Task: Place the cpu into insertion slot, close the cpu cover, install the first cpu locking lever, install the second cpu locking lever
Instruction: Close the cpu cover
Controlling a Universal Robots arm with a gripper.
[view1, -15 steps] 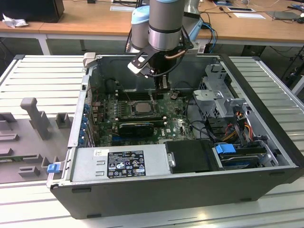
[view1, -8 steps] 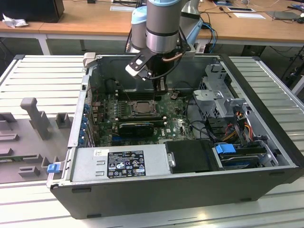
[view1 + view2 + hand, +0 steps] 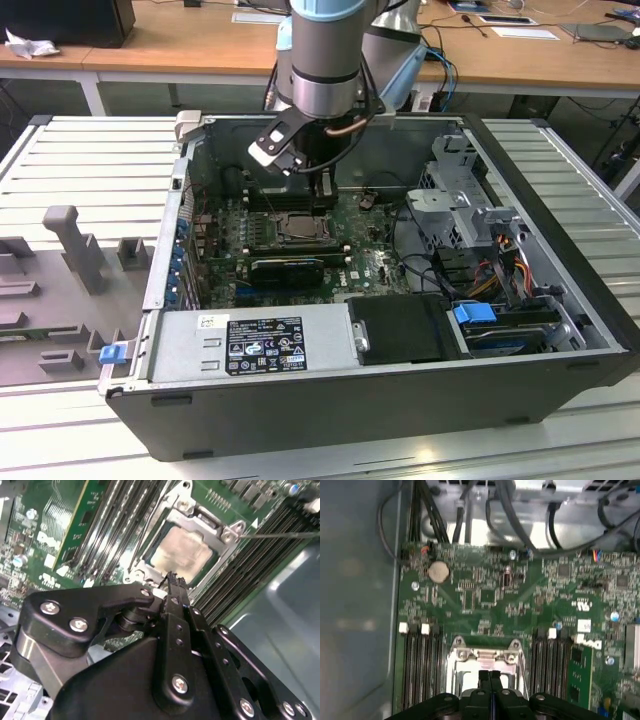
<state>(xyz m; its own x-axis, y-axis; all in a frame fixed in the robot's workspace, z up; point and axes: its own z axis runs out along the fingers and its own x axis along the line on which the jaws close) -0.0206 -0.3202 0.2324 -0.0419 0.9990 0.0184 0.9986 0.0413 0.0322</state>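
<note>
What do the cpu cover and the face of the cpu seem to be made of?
The cpu cover looks like dull silver sheet metal: thin bent edges, soft glare. The cpu shows a pale, brushed-looking metal face, perhaps plated; it reflects light in a blurred patch.

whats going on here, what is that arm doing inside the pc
A robot arm is reaching down into an open computer case. Its gripper is shut and holds nothing, with its tips just over the edge of the metal cover frame on the motherboard. The chip is already seated, and the frame lies flat around it. A thin lever runs out from one corner; I can't tell whether it is latched.
</note>
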